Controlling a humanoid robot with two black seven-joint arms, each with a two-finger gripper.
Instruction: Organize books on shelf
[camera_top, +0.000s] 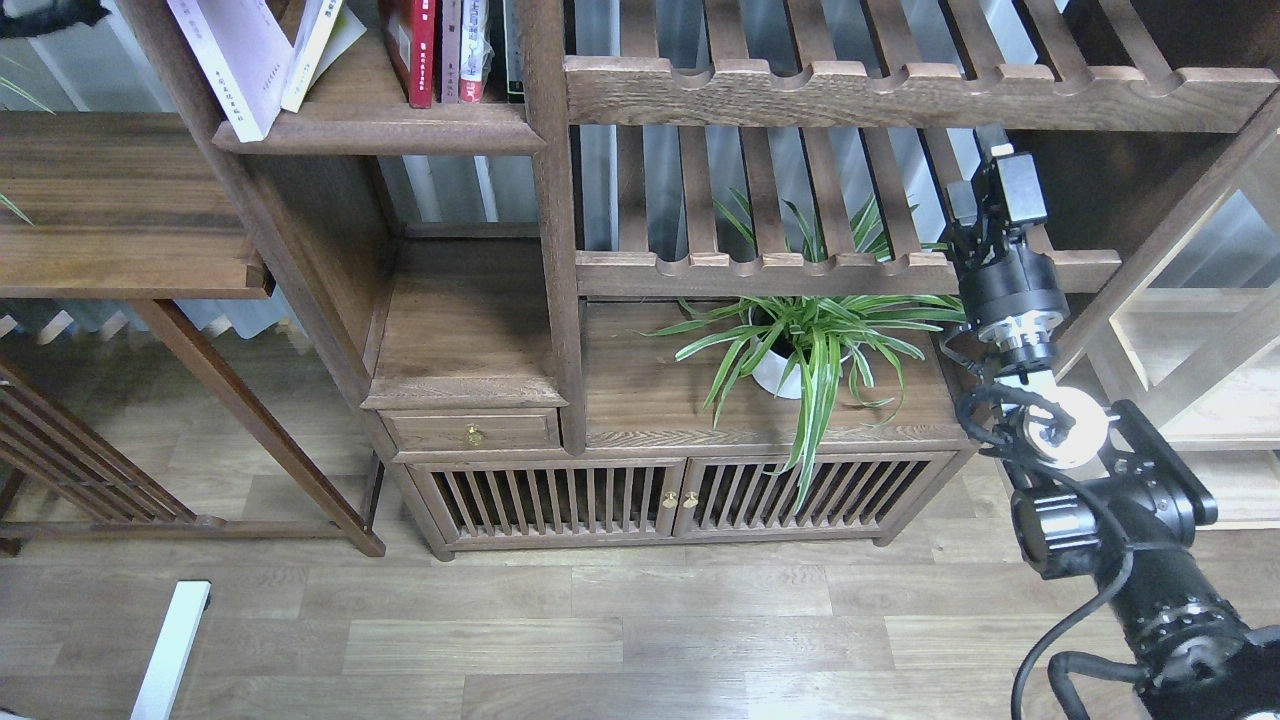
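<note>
Books: white paperbacks (240, 60) lean unsupported, red volume (415, 50) upright against neighbours, all on shelf (380, 128) upper left; right hand (990, 190) raised far off, empty, finger spacing indiscernible; left hand unseen.

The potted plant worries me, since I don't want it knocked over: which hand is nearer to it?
The right hand is nearer, up and to the right of the potted plant, in front of the slatted rack. No left hand can be made out; only a dark blur shows at the top-left corner.
</note>
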